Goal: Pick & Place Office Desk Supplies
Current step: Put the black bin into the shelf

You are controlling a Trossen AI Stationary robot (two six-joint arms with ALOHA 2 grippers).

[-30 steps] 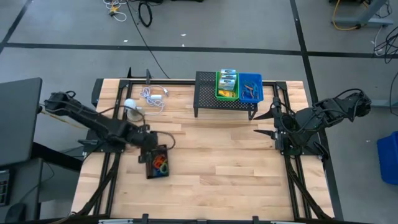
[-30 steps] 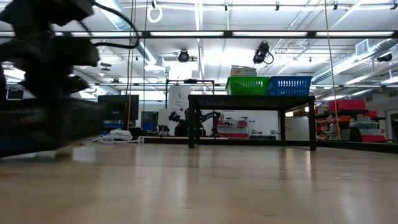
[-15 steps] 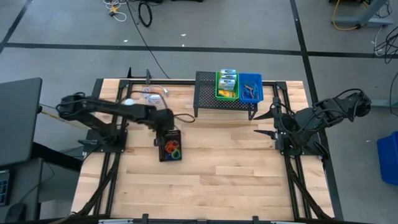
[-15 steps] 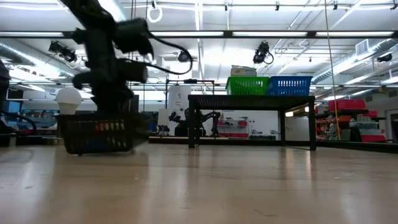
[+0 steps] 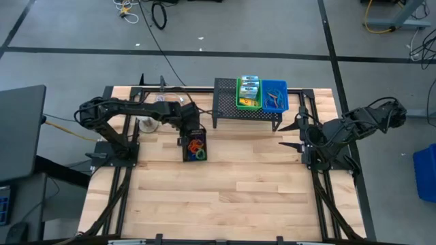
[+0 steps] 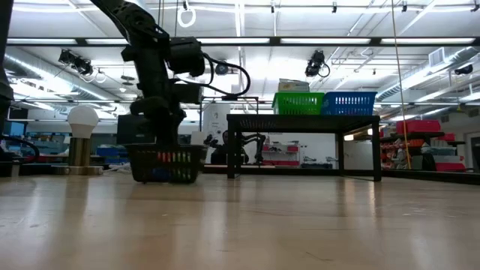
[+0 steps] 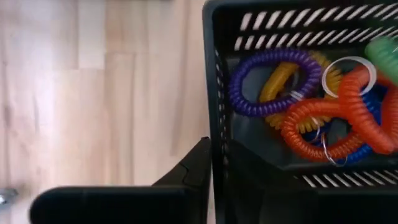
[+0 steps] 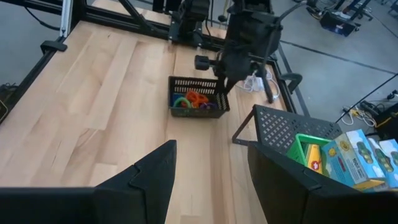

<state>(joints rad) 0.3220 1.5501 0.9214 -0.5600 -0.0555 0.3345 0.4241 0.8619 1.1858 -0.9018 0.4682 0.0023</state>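
Black mesh basket [image 5: 194, 147] of coiled loops [image 7: 323, 118] on worktop [image 5: 231, 197], left pincer [image 5: 187, 133] straddling its 12 o'clock rim, grip unclear, right pincer [image 5: 300, 139] idle, parted, empty, at 3 o'clock.

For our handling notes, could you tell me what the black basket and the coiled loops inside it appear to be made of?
Black basket: probably moulded plastic, matt, with regular slotted walls. Coiled loops: likely glossy plastic spirals, judging by their shine and ribbed turns; thin metal rings seem attached. The left gripper is at its rim.

Orange, purple, yellow, blue and green coiled loops [image 7: 323, 118] are being shown in a black slotted basket [image 7: 217, 124]; yellow crayon boxes [image 5: 248, 89] in a green bin [image 5: 248, 104].
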